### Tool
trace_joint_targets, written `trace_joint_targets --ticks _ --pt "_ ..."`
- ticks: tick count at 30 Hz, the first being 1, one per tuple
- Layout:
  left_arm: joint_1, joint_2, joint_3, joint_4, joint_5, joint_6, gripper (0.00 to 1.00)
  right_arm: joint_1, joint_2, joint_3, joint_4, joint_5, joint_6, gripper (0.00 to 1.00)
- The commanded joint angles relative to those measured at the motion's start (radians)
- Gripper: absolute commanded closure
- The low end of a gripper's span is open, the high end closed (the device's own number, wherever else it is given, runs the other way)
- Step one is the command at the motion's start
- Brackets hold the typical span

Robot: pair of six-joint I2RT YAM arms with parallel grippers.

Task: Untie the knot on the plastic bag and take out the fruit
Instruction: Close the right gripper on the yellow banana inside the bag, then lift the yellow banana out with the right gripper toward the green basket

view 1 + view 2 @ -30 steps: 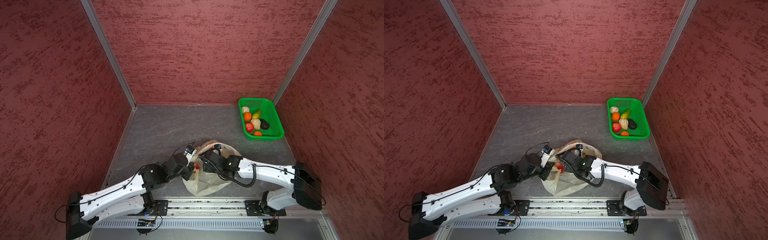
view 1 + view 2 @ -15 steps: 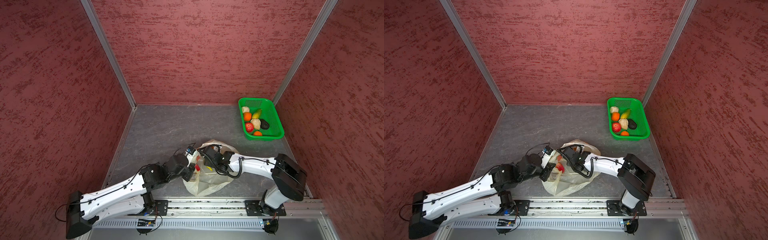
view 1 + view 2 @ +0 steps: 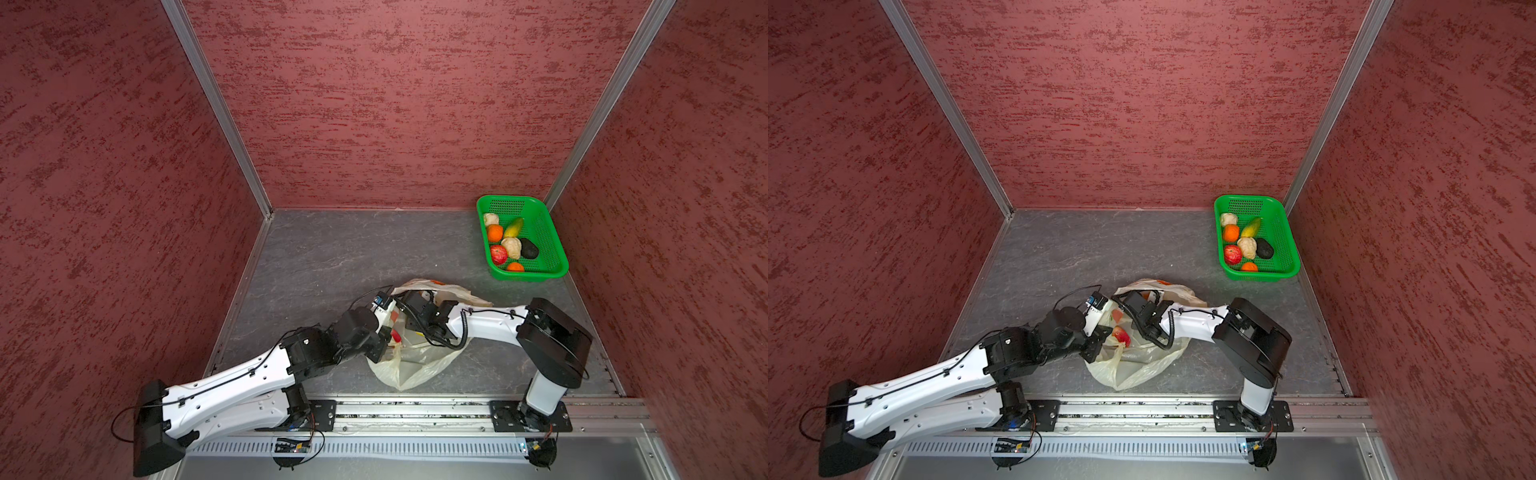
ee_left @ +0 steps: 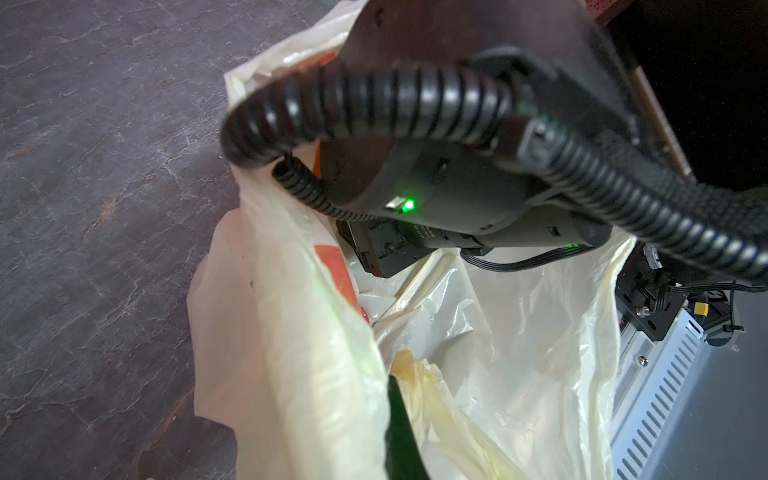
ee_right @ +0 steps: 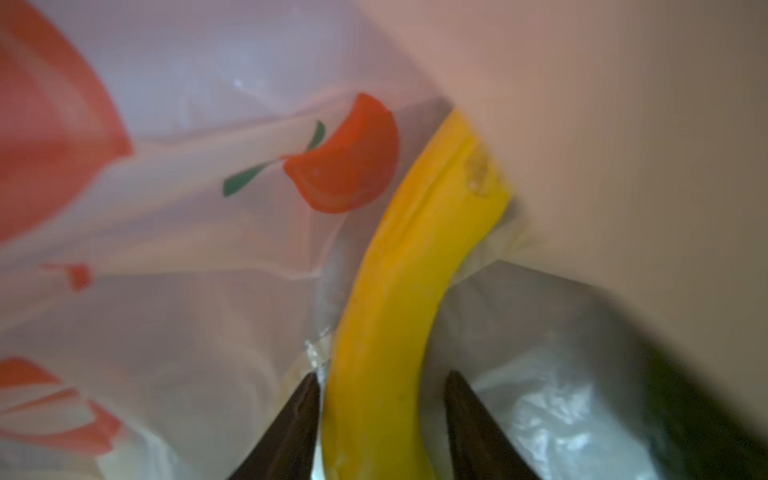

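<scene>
The pale-yellow plastic bag lies open near the front of the floor. No knot is in view. My left gripper is shut on the bag's rim, with plastic bunched on both sides of its one dark finger that shows. My right wrist reaches into the bag's mouth, and the plastic hides its fingers in both top views. In the right wrist view my right gripper stands open astride a yellow banana. One finger touches it and a small gap is left at the other.
A green basket at the back right corner holds several fruit pieces. Red walls close in three sides. The right arm's elbow stands high at the right. A metal rail runs along the front edge.
My right arm has folded at the elbow and pushed its gripper further into the bag, and its jaws have narrowed around the banana. The left arm has kept still.
</scene>
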Motion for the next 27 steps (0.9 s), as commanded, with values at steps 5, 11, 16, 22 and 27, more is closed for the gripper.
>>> trace_joint_targets --ticks 5,11,16,22,27 --pt "-0.004 0.005 0.021 0.025 0.009 0.008 1.00 -0.004 -0.026 0.026 0.003 -0.022 -0.005 0.70" --pt "-0.005 0.012 0.010 0.051 0.002 0.004 1.00 -0.004 -0.082 0.004 0.018 -0.067 -0.014 0.79" --pt "-0.003 0.016 0.006 0.053 -0.012 -0.001 1.00 -0.005 -0.165 -0.022 0.029 -0.130 -0.034 0.81" --pt "0.004 0.021 0.012 0.048 -0.027 0.003 1.00 -0.003 -0.244 -0.038 0.020 -0.267 -0.073 0.81" --pt "0.012 0.022 0.019 0.037 -0.038 0.005 1.00 0.003 -0.356 -0.033 -0.036 -0.323 -0.093 0.81"
